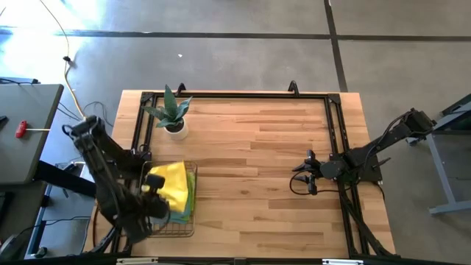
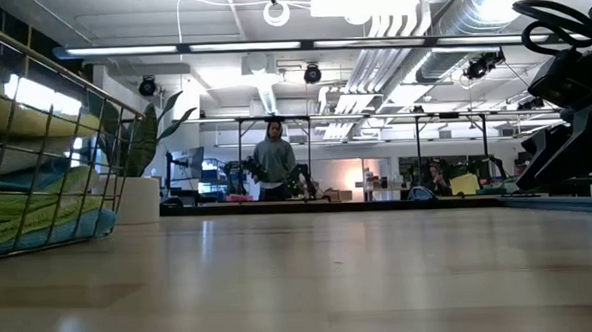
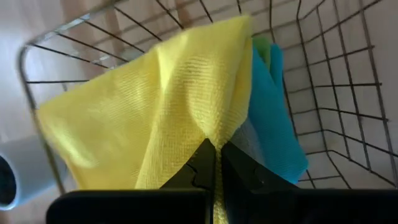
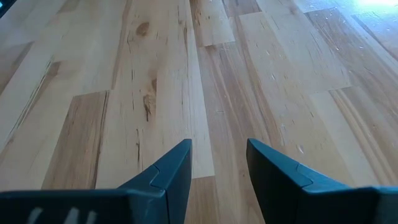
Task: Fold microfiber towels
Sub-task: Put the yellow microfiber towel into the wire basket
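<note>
Left wrist view shows the left hand (image 3: pixel 217 163) clenched on the yellow towel (image 3: pixel 155 106), which could drag the teal towel (image 3: pixel 273 118) beside it or snag the basket (image 3: pixel 336 68).

yellow towel (image 3: pixel 149 106) | lifted, draped | teal towel (image 3: pixel 273 118) beneath (green edge showing)

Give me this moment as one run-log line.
left gripper: shut on yellow towel, over basket | right gripper: open, idle above bare table | folded: yellow, teal and green towels
</note>
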You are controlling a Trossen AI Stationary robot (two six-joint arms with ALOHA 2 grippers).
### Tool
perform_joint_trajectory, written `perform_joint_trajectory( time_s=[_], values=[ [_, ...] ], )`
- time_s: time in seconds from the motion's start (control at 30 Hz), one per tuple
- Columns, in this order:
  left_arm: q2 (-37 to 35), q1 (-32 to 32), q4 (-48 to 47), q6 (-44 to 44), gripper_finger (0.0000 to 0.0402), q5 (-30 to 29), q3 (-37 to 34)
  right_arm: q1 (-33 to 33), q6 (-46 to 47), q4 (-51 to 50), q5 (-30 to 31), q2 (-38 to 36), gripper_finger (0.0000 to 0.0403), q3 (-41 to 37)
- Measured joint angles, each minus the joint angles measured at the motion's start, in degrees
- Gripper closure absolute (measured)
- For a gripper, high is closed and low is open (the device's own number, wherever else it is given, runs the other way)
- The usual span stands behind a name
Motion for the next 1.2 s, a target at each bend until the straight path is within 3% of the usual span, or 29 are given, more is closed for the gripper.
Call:
perform_joint_trajectory(
  time_s=[0.23, 0.37, 0.47, 0.67, 0.87, 0.97, 1.2],
  values=[
    [8.7, -1.8, 0.9, -1.9, 0.0396, 3.8, 0.2, 0.0, 0.0, 0.0, 0.0, 0.0, 0.0256, 0.0],
    [10.7, -1.8, 1.9, -2.6, 0.0381, 6.4, 1.6, 0.0, 0.0, 0.0, 0.0, 0.0, 0.0256, 0.0],
    [11.0, -1.8, 2.1, -7.9, 0.0362, 6.4, 2.3, 0.0, 0.0, 0.0, 0.0, 0.0, 0.0256, 0.0],
    [10.2, -0.5, 2.9, -20.7, 0.03, 5.8, 2.8, 0.0, 0.0, 0.0, 0.0, 0.0, 0.0256, 0.0],
    [9.7, 0.8, 2.7, -17.2, 0.0221, 4.4, 9.4, 0.0, 0.0, 0.0, 0.0, 0.0, 0.0256, 0.0],
    [9.7, 1.0, -0.2, -12.7, 0.02, -1.5, 13.1, 0.0, 0.0, 0.0, 0.0, 0.0, 0.0256, 0.0],
    [8.5, 1.8, -6.9, -4.8, 0.0198, -26.2, 15.0, 0.0, 0.0, 0.0, 0.0, 0.0, 0.0256, 0.0]
  ],
)
